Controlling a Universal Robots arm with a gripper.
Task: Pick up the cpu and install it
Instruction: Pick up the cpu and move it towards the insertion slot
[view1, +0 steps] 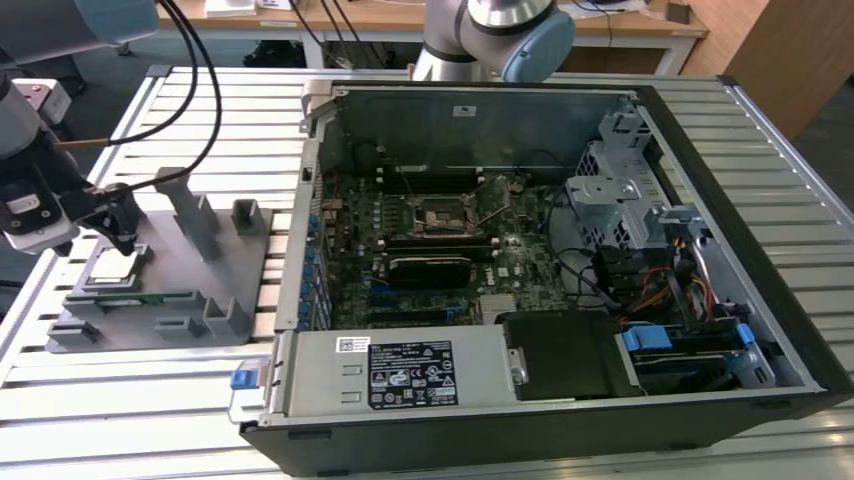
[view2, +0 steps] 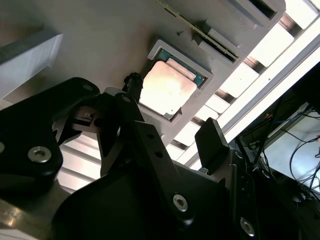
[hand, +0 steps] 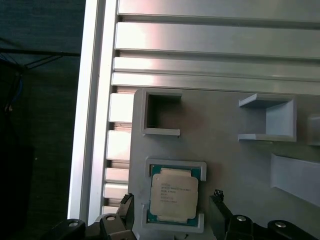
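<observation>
Fingers (hand: 218, 210) of my gripper (hand: 171, 200) stand spread, one on either side of the cpu (hand: 173, 194). Silver top upward, the cpu lies flat in a square recess of the grey fixture (hand: 235, 165), at the exterior view's left, well apart from the open computer case (view1: 561, 250).

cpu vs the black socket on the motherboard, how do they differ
The cpu has a silvery top; the socket is a dark frame. The cpu lies in a grey fixture outside the case; the socket sits on the motherboard inside it. The open tool hovers over the cpu, not the socket. Both are square and flat.
</observation>
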